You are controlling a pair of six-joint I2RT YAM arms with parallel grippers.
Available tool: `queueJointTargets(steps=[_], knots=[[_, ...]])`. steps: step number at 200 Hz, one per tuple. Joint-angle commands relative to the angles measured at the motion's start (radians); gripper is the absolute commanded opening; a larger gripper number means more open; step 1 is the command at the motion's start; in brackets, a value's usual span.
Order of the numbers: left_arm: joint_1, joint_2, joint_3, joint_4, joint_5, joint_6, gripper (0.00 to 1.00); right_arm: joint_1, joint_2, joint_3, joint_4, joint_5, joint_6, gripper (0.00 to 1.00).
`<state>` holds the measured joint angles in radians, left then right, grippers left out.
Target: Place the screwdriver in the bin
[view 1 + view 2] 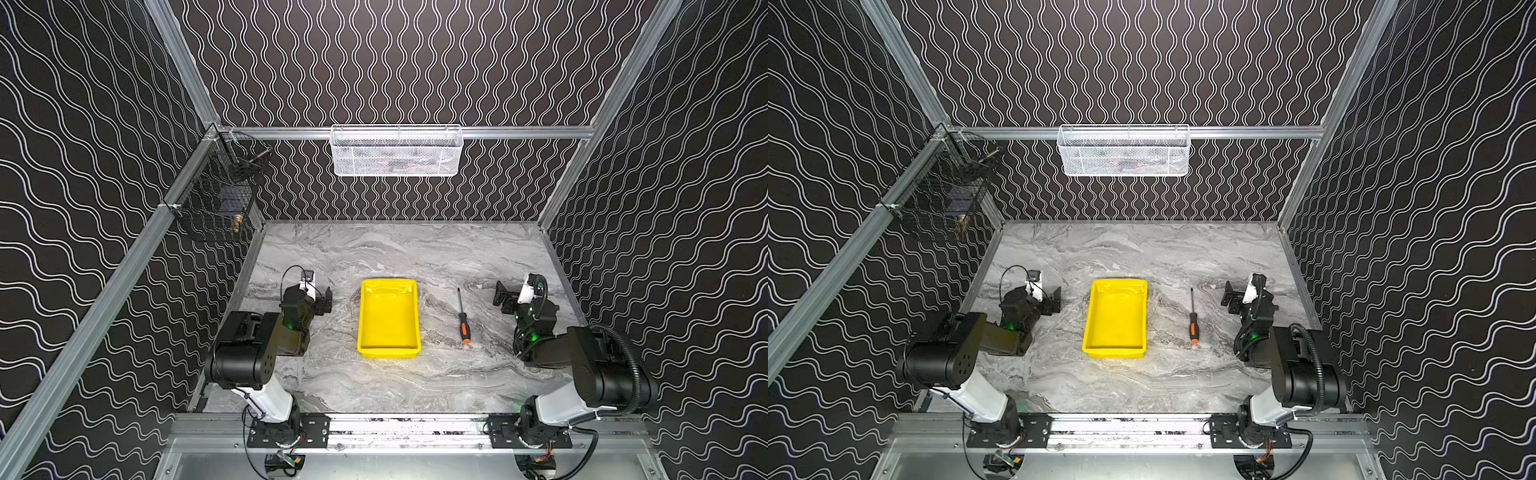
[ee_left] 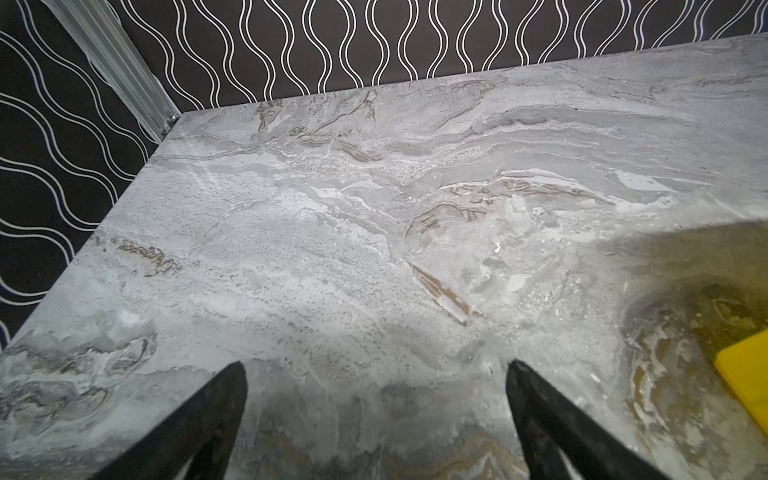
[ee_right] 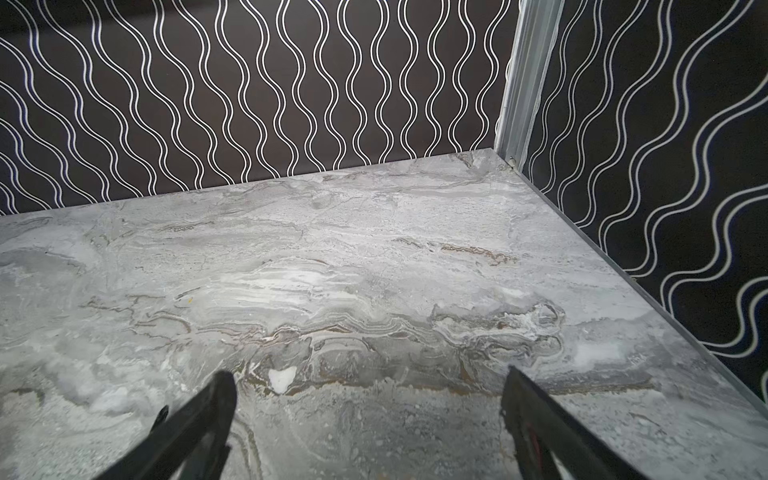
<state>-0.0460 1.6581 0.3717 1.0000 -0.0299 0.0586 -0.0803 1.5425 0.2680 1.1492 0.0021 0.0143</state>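
The screwdriver [image 1: 462,320] [image 1: 1193,321] lies flat on the marble table, thin shaft pointing to the back, orange-capped handle toward the front. Left of it sits the yellow bin [image 1: 388,318] [image 1: 1115,319], with nothing inside; one corner of the bin [image 2: 746,370] shows in the left wrist view. My right gripper [image 1: 503,296] [image 1: 1232,296] [image 3: 368,384] is open over bare table, right of the screwdriver and apart from it. My left gripper [image 1: 325,300] [image 1: 1054,299] [image 2: 374,374] is open too, left of the bin, with nothing between its fingers.
A white mesh basket [image 1: 397,150] hangs on the back rail and a black wire basket [image 1: 220,195] on the left rail. Patterned walls enclose the table on three sides. An aluminium rail [image 1: 409,430] carries both arm bases at the front.
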Motion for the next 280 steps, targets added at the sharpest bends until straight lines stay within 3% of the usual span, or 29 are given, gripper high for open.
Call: queueJointTargets(steps=[1,54,280], knots=[[0.0,0.001,0.003,0.019,0.008,0.012,0.99,0.001,-0.002,0.002,0.019,-0.007,-0.006,1.0],[-0.04,-0.001,-0.013,0.05,-0.073,0.032,0.99,0.001,-0.003,0.002,0.019,-0.007,-0.006,1.0],[-0.012,0.001,0.003,0.02,-0.044,0.009,0.99,0.002,-0.002,0.002,0.018,-0.007,-0.005,1.0]])
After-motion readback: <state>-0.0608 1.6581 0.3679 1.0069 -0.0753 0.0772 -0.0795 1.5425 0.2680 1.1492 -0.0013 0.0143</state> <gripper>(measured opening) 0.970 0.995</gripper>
